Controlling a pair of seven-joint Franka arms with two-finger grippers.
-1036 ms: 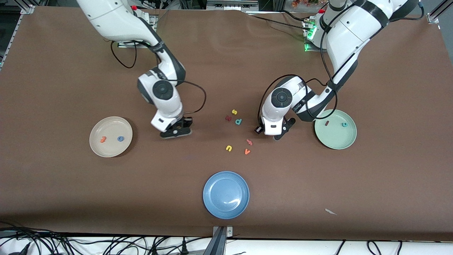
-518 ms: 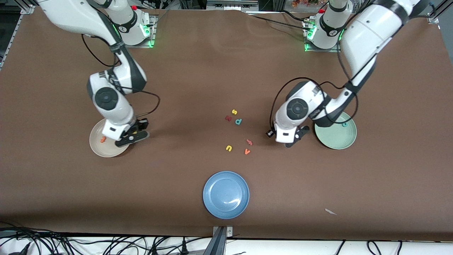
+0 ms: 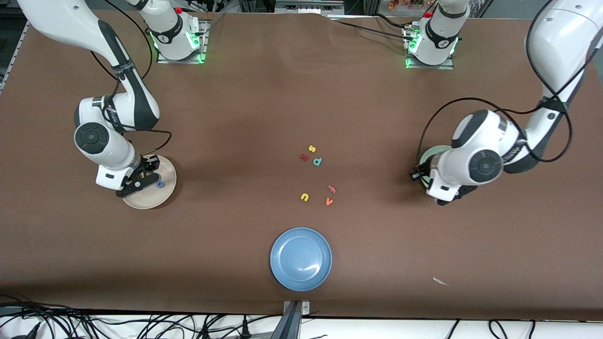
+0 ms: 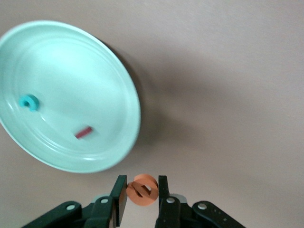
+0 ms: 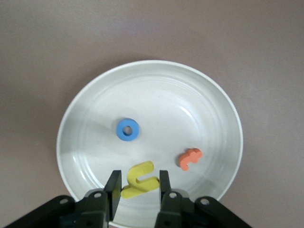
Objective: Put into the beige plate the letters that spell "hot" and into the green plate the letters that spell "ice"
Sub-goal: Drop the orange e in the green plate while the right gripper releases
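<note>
Brown table cloth (image 3: 264, 94) lies bare and wide between the two arms. Over the beige plate (image 3: 167, 188), toward the right arm's end, the right gripper (image 5: 137, 185) is clamped on the yellow h (image 5: 139, 179); the blue o (image 5: 128, 129) and orange t (image 5: 190, 158) lie in that plate. A second ago this gripper was nearer the table's middle. Loose letters (image 3: 316, 179) are scattered mid-table, the blue plate (image 3: 301, 258) nearer the camera. The left gripper (image 4: 142, 192), carried outward since, is clamped on the orange e (image 4: 142, 190) just beside the green plate (image 4: 118, 95), where the teal c (image 4: 29, 102) and red i (image 4: 83, 132) lie. That plate is mostly hidden in the front view.
</note>
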